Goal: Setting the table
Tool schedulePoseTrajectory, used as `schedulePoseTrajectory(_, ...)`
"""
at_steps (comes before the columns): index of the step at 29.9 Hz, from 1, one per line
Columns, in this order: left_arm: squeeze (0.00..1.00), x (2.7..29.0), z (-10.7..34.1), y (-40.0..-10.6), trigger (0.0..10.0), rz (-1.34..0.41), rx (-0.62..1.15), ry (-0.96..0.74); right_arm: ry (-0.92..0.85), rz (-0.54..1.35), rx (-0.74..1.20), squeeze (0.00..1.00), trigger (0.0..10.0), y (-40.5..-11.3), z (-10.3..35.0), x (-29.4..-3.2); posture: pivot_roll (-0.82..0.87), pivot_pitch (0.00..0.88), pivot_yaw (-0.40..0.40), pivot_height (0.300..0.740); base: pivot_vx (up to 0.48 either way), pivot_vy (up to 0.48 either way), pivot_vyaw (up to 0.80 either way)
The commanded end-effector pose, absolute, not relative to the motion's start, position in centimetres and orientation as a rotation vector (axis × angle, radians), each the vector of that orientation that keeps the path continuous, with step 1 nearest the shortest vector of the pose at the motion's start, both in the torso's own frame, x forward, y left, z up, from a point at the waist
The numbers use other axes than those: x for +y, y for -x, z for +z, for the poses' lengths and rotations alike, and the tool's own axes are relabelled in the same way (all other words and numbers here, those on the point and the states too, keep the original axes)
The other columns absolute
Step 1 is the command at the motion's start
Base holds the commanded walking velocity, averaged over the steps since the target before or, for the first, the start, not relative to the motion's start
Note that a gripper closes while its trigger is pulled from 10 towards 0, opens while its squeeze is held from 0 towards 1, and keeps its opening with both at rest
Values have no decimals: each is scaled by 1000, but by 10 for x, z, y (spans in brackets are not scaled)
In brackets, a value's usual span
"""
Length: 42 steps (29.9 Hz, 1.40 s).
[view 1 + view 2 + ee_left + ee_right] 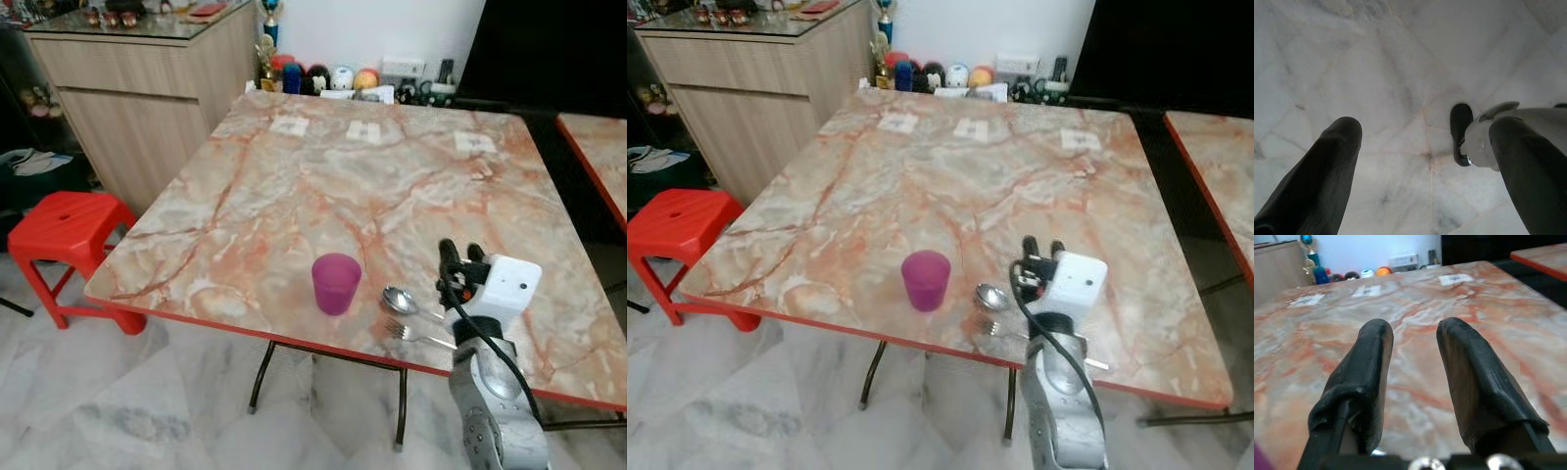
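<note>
the right gripper [1413, 338] is raised over the near edge of the table [294, 186], silver forearm angled up, white wrist block on top, its two black rubbery fingers [1369, 362] parted with nothing between them. just beside it on the tabletop lie a shiny metal spoon [399, 301] and, nearer the edge, a metal fork [411, 335], their handles running under the arm. left of the spoon, close by, stands an upright, translucent purple plastic cup [335, 282], tapered toward its base. the tabletop is glossy pink-and-cream marble pattern with an orange-red rim. a red plastic stool [64, 230] stands by the table's left corner. the left gripper [1420, 137] hangs over pale marble floor [1376, 58], fingers spread wide and empty.
</note>
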<state>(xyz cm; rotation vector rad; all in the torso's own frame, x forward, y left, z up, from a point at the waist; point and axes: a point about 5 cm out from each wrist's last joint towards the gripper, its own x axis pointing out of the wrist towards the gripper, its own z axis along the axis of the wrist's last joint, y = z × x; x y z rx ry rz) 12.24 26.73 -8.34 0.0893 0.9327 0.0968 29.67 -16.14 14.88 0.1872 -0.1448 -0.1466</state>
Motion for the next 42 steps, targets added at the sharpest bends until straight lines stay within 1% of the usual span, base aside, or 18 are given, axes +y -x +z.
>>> schedulePoseTrajectory(1, 0, 268, -86, -115, 10000, 100, 960, -90, -191, -145, -153, 0, 10000, -297, 150, -159, 3, 78, -9, 740, 262, 0, 0)
schedulePoseTrajectory(10, 0, 268, -86, -115, 10000, 101, 959, -89, -194, -152, -159, 0, 10000, -298, 151, -159, 4, 79, -11, 740, 261, 0, 0)
schedulePoseTrajectory(17, 0, 268, -86, -115, 10000, 95, 962, -97, -185, -176, -169, 0, 10000, -300, 152, -164, 6, 79, -11, 740, 0, 0, 0)
schedulePoseTrajectory(23, 0, 268, -86, -115, 10000, 96, 961, -94, -173, -233, -187, 0, 10000, -301, 154, -173, 13, 82, -12, 740, 0, 0, 0)
schedulePoseTrajectory(25, 0, 268, -86, -114, 10000, 96, 960, -93, -167, -273, -190, 0, 10000, -300, 154, -180, 12, 83, -12, 740, 0, 0, 0)
schedulePoseTrajectory(32, 0, 267, -86, -114, 10000, 94, 961, -92, -111, -264, -212, 0, 10000, -302, 161, -192, 6, 86, -12, 740, 0, 0, 0)
schedulePoseTrajectory(34, 0, 267, -86, -114, 10000, 93, 962, -92, -63, -240, -230, 0, 10000, -303, 167, -200, 7, 84, -14, 740, 0, 0, 0)
schedulePoseTrajectory(37, 0, 266, -87, -114, 10000, 95, 961, -89, 82, -128, -295, 0, 10000, -303, 191, -222, 7, 80, -13, 740, 0, 0, 0)
schedulePoseTrajectory(39, 0, 266, -87, -114, 10000, 94, 961, -89, 100, -70, -311, 0, 10000, -303, 203, -233, -1, 79, -12, 740, 0, 0, 0)
schedulePoseTrajectory(40, 0, 266, -87, -114, 10000, 92, 962, -91, 170, 20, -313, 0, 10000, -302, 216, -245, -14, 75, -13, 740, 0, 0, 0)
schedulePoseTrajectory(41, 0, 266, -87, -114, 10000, 92, 962, -91, 170, 20, -313, 0, 10000, -302, 216, -245, -14, 75, -13, 740, 0, 0, 0)
schedulePoseTrajectory(42, 0, 266, -87, -114, 10000, 91, 962, -92, 206, 62, -296, 0, 10000, -302, 219, -250, -16, 75, -12, 740, 0, 0, 0)
